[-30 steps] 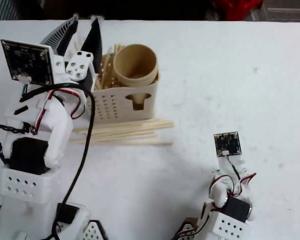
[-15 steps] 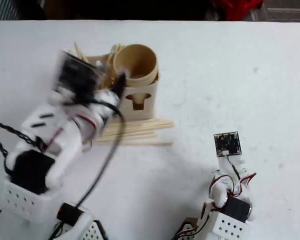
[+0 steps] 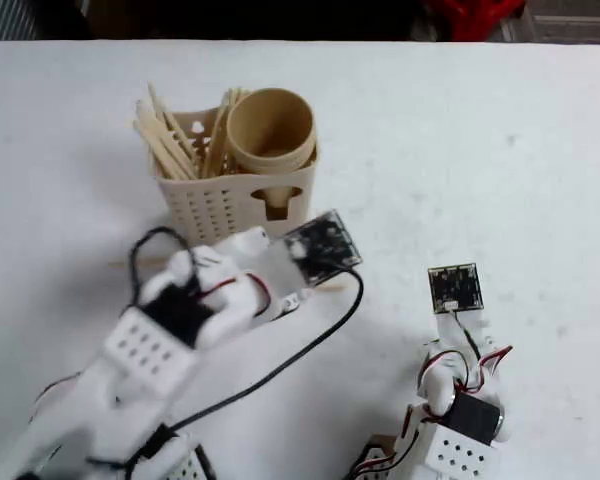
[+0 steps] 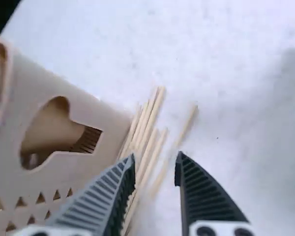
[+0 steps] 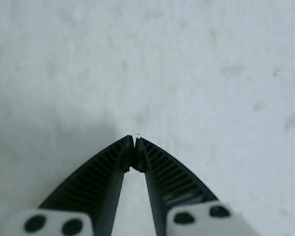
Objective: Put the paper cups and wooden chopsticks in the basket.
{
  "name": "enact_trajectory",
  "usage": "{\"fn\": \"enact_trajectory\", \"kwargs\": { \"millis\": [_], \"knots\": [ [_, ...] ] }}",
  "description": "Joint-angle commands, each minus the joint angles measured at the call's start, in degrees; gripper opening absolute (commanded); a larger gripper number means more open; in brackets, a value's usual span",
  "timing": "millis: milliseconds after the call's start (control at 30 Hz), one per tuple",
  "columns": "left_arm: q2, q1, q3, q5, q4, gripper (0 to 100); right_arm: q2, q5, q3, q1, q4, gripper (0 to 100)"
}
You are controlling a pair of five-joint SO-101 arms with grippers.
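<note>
left jaws: apart, empty, low over the loose chopsticks point(image 4: 148, 129) | sticks: flat on the desk point(image 4: 236, 73), just beside the basket point(image 4: 49, 147), long axis along its front wall, running ahead between the tips | paper cups point(image 3: 271, 125): in basket | right jaws: together, well apart from sticks; left arm nearer

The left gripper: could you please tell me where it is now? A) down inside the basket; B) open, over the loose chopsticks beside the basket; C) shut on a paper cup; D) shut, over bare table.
B: the left wrist view shows the left gripper open, with the loose chopsticks lying on the table under it, next to the basket.
</note>
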Motion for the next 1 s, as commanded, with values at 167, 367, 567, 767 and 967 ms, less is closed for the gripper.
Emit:
{"fn": "enact_trajectory", "kwargs": {
  "millis": [167,367,567,767,967],
  "knots": [
    [27.6,-2.0,-5.5,-2.4,-14.9,15,-0.5,-0.6,0.4,-0.4,-0.8,1.8],
    [42.3,-4.4,-17.2,-2.5,-15.0,15,-0.5,-0.6,0.4,-0.4,-0.8,1.8],
    [50.8,-4.4,-19.6,-6.1,-14.7,15,-0.5,-0.6,0.4,-0.4,-0.8,1.8],
    [52.8,-4.2,-19.6,-6.8,-11.2,15,-0.5,-0.6,0.4,-0.4,-0.8,1.8],
    [47.3,-4.3,-19.5,-6.3,-6.9,15,-0.5,-0.6,0.4,-0.4,-0.8,1.8]
  ]
}}
